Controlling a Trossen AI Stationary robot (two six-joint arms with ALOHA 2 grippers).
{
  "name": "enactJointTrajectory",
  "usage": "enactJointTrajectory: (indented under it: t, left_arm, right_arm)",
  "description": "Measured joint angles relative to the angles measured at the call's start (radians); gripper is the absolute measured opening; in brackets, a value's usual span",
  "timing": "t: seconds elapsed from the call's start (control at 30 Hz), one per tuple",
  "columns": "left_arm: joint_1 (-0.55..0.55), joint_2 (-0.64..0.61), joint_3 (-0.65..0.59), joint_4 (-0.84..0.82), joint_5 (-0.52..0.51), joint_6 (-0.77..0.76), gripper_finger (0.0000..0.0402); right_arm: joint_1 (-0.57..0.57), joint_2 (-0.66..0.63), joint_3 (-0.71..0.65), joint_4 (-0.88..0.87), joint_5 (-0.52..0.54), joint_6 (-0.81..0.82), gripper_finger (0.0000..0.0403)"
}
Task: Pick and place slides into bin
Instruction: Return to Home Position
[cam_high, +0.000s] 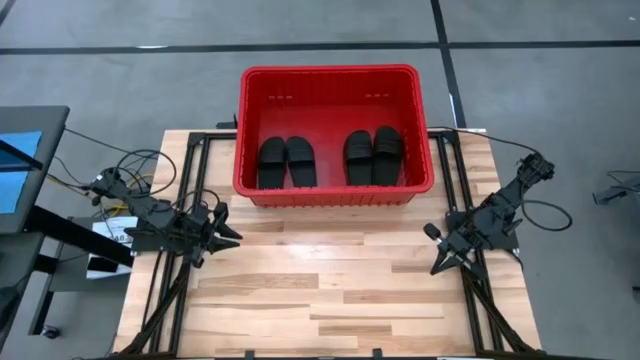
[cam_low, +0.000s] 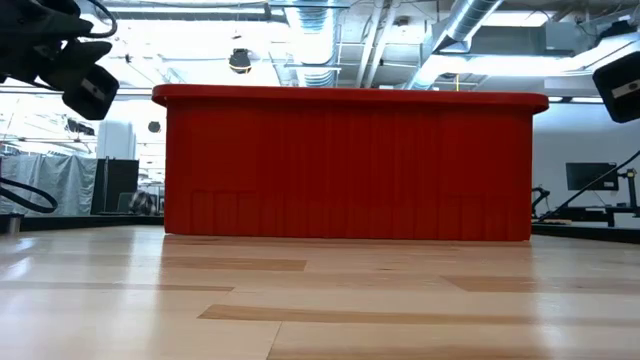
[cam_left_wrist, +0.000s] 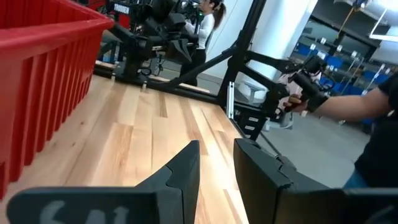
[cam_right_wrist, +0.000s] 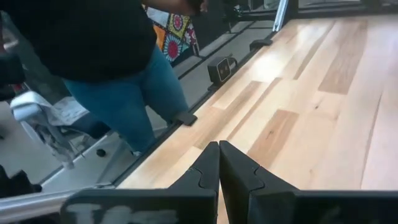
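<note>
**Mia:** What is the left claw (cam_left_wrist: 217, 143) doing?

**Ben:** Its two fingers are a little apart and hold nothing. It hangs over the table (cam_high: 330, 290), near the front left corner of the bin (cam_high: 330, 72).

**Mia:** And the right claw (cam_right_wrist: 219, 144)?

**Ben:** Its fingers are pressed together, with nothing between them. It sits near the bin's front right corner.

**Mia:** Where are the slides (cam_high: 301, 160)?

**Ben:** All four lie inside the bin, in two pairs side by side, close to its front wall. I think the putting-in part is done.

**Mia:** So how do the arms go home well?

**Ben:** I think they should pull back slowly, away from the bin. They should keep clear of its red rim so it does not get bumped. Each arm should keep to its own side of the bin. A person (cam_right_wrist: 112, 62) stands just off the table edge, far from the bin, so going slowly is kind.

**Mia:** What can't you see?

**Ben:** From table height, the bin's tall front wall hides every slide. Both arms are cut off there, up past the bin's top corners. From above, I can't tell if the slides touch the front wall.
</note>
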Motion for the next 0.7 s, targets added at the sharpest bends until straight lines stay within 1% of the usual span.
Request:
enactJointTrajectory:
  t: [0.1,0.23,0.4,0.7]
  left_arm:
    - [0.0,0.0,0.0,-0.004,0.0,-0.039,0.0089]
    - [0.0,0.0,0.0,-0.045,-0.001,-0.018,0.0089]
    - [0.0,0.0,0.009,-0.103,0.0,-0.015,0.0089]
    - [0.0,0.0,0.009,-0.108,0.0,-0.01,0.0089]
  right_arm:
    - [0.0,0.0,0.0,0.005,0.001,0.053,0.0]
    - [0.0,0.0,0.0,0.003,0.001,0.113,0.0]
    - [0.0,0.0,0.0,0.0,0.001,0.114,0.0]
    - [0.0,0.0,0.0,-0.001,0.002,0.114,0.0]
